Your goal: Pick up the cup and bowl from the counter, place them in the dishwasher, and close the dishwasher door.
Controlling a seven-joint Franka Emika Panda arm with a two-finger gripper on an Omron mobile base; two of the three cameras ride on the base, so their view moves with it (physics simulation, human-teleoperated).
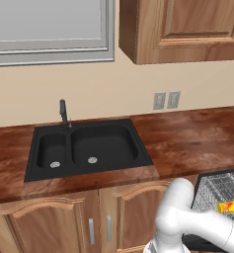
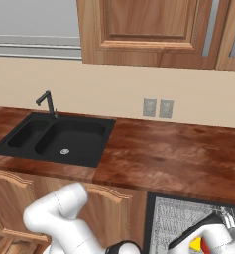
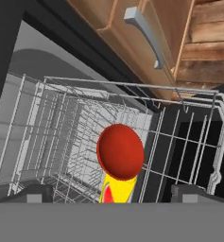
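The bowl point(image 3: 120, 152) and cup point(image 3: 117, 190) sit in the dishwasher point(image 3: 61, 137) rack, at six o'clock of the hand view, between wide-spread empty fingers point(image 3: 32, 193). Both look light, stiff and slippery; rims give the best hold.

Even, soft light fills the rendered kitchen, with no strong source to name. The counter point(image 1: 187, 138) shows a pale sheen across its grain, and the black sink point(image 1: 89, 148) keeps faint highlights along its basin rims. Shadows are weak. All three pictures look slightly soft; the rack point(image 3: 85, 123) wires blur together, perhaps from low resolution
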